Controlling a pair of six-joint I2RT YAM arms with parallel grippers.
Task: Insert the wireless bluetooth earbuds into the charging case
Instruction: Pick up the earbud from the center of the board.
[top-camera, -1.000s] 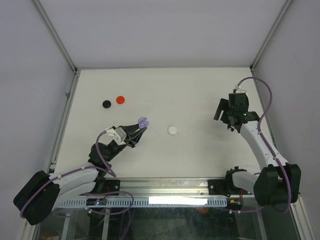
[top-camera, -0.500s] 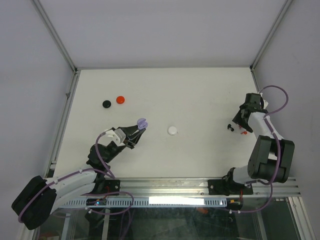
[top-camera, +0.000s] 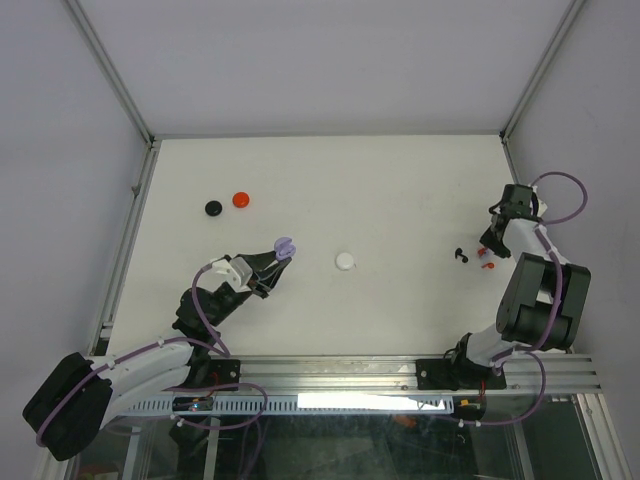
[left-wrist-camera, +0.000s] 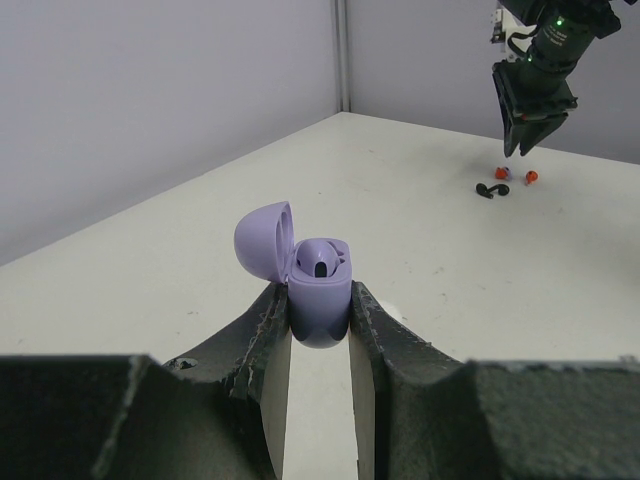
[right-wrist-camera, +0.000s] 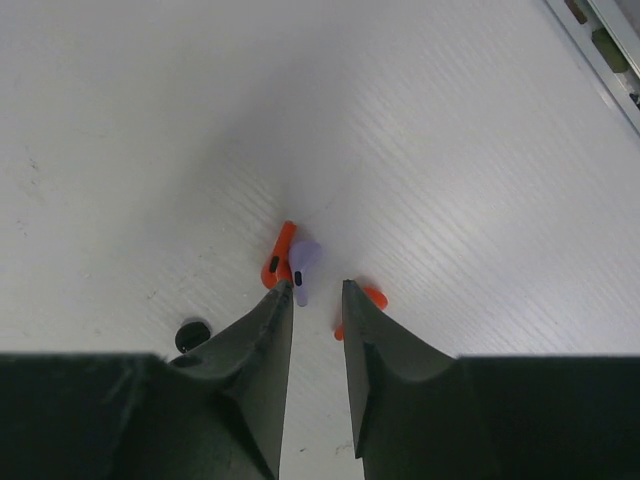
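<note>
My left gripper (top-camera: 278, 260) is shut on the purple charging case (left-wrist-camera: 320, 290), held upright above the table with its lid flipped open to the left. At the table's right side my right gripper (right-wrist-camera: 318, 285) points down over a cluster of earbuds. Its jaws stand a narrow gap apart. A purple earbud (right-wrist-camera: 303, 262) lies at the tips, its stem against the left finger, clear of the right finger. Two orange earbuds (right-wrist-camera: 277, 258) (right-wrist-camera: 372, 297) lie beside it, and a black earbud (right-wrist-camera: 192, 333) sits further left. The top view shows the cluster as small specks (top-camera: 487, 265).
A white round cap (top-camera: 345, 260) lies mid-table, right of the case. A black cap (top-camera: 213, 208) and a red cap (top-camera: 240, 199) sit at the back left. The enclosure's right rail (top-camera: 520, 180) runs close behind the right gripper.
The right gripper swung out to the table's right edge and came down over the earbuds, its jaws narrowing from wide open. The left gripper and case have stayed put.
</note>
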